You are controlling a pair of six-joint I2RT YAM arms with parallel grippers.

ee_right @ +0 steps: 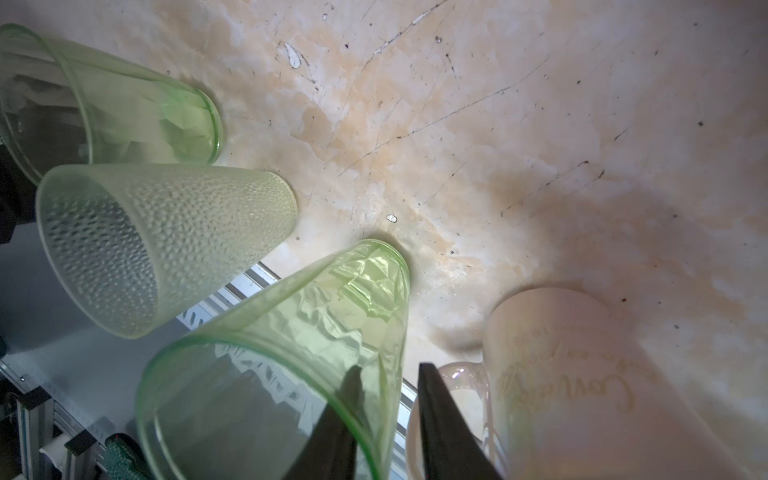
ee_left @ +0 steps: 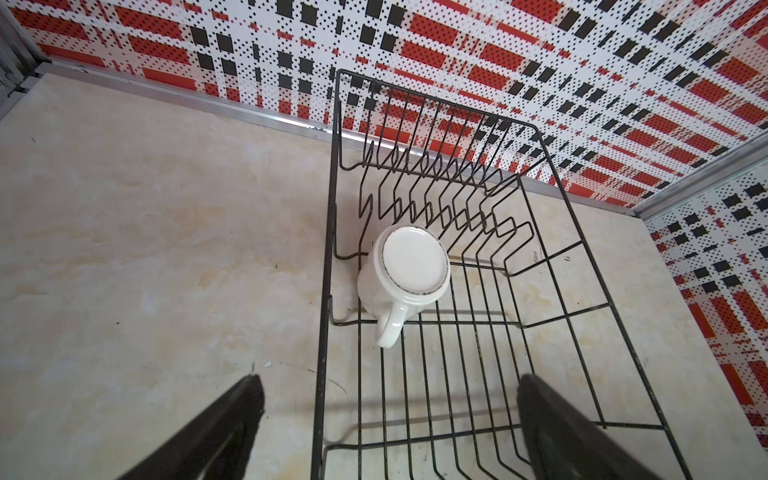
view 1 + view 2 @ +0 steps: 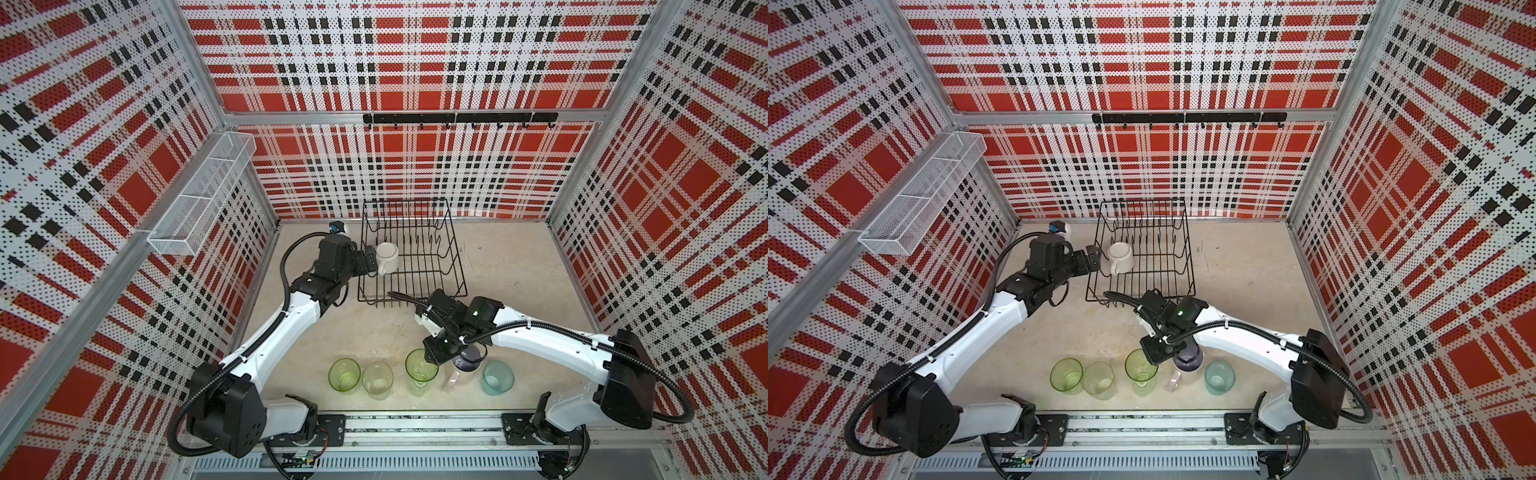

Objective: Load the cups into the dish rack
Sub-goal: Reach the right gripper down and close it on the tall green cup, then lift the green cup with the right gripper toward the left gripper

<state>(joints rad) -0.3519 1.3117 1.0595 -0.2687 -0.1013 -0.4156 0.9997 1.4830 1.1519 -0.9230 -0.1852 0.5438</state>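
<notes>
Six cups: one in the rack, five standing mouth-up on the beige marbled tabletop [image 3: 519, 270].
Rack: the square black wire dish rack [image 3: 419, 257] [image 2: 327, 249] sits at the far centre of the tabletop, close to the back wall.
Racked cup: a white ceramic mug [image 3: 387, 257] [image 3: 1121, 257] [image 2: 403, 274] stands mouth-down in the left part of the rack, its handle pointing to the near side.
Left arm: the left gripper [image 3: 370, 262] [image 2: 390, 381] hangs just left of the white mug at the rack's left rim, spread wide and holding nothing.
Near row, left to right: a clear green plastic tumbler [image 3: 344, 374] [image 1: 124, 104], a pale frosted dimpled tumbler [image 3: 377, 380] [image 1: 166, 232], a second clear green tumbler [image 3: 420, 372] [image 1: 291, 353], a pale pink mug [image 3: 455, 380] [image 1: 582, 374] with a lilac inside, and a teal translucent tumbler [image 3: 498, 377].
Right arm: the right gripper [image 3: 432, 357] [image 1: 386, 368] is down over the right rim of the second clear green tumbler, between it and the pale pink mug.
Right fingers: one finger [image 1: 332, 436] is inside the tumbler and the other [image 1: 440, 415] outside, narrowly apart across its wall. They do not pinch it yet.
</notes>
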